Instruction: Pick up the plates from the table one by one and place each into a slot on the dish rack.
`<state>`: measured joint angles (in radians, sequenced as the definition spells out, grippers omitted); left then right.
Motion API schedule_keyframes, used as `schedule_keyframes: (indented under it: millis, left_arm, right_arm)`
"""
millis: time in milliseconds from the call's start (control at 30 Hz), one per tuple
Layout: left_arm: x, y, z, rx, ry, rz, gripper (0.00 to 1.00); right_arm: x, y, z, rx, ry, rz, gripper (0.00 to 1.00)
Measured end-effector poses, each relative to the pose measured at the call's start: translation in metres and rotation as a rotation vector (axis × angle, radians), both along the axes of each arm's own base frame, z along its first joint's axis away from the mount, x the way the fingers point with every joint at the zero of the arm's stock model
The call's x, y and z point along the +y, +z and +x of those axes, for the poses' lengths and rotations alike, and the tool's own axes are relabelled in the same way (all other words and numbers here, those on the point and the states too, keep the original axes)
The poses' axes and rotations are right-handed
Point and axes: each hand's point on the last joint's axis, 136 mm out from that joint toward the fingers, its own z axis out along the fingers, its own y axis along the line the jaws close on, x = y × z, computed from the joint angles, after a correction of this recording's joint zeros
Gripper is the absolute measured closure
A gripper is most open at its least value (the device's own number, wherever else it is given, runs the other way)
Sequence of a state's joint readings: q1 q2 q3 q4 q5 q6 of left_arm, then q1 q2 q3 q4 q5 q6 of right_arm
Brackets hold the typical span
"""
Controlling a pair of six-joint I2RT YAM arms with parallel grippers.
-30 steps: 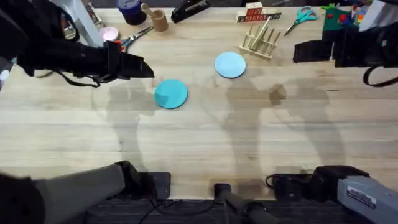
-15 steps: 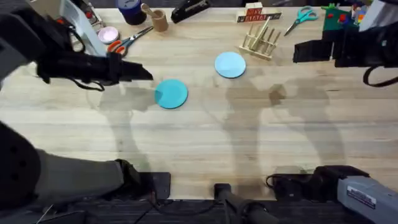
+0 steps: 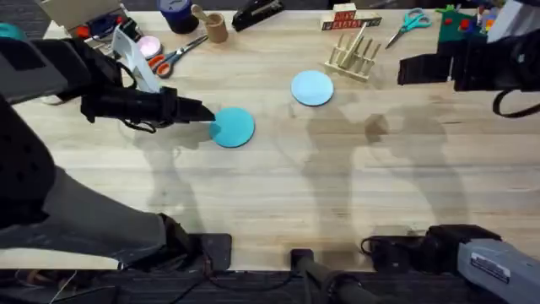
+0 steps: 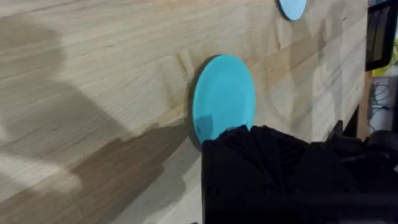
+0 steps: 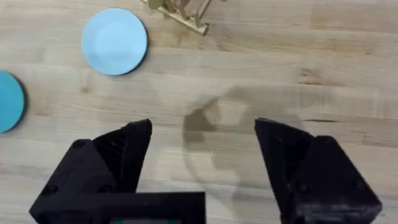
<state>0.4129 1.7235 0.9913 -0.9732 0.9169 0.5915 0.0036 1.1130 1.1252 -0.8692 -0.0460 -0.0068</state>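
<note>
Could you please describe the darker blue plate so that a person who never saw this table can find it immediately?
On the wooden table, look left of the small peg dish rack. Two round plates lie flat; the turquoise plate is nearer the left gripper. It is deeper in colour than the paler light blue plate beside the rack.

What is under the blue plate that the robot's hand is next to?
Bare wooden table lies around the turquoise plate, which lies flat on it. Whatever is beneath stays covered. The left gripper is at its edge.

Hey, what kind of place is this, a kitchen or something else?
Probably a robot lab workbench, not a kitchen: two robot arms at a wooden table, with scissors, a dish rack and plastic plates laid out as practice props.
</note>
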Motion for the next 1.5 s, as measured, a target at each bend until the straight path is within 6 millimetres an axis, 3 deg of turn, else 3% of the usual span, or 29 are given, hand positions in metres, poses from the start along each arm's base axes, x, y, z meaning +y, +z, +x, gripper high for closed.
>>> schedule_keyframes:
  millis: [400, 800, 1167, 1500]
  left_arm:
    - [-0.014, -0.020, 0.000, 0.017, -0.049, -0.015, 0.959]
    - [-0.015, -0.038, -0.003, 0.055, -0.048, -0.032, 0.958]
    - [-0.022, -0.044, 0.001, 0.080, -0.017, -0.153, 0.960]
    - [-0.023, -0.044, 0.002, 0.080, -0.016, -0.157, 0.960]
  right_arm:
    - [0.000, 0.000, 0.000, 0.000, 0.000, 0.000, 0.005]
    - [0.000, 0.000, 0.000, 0.000, 0.000, 0.000, 0.005]
    - [0.000, 0.000, 0.000, 0.000, 0.000, 0.000, 0.006]
    - [0.007, 0.001, 0.000, 0.001, 0.017, 0.035, 0.005]
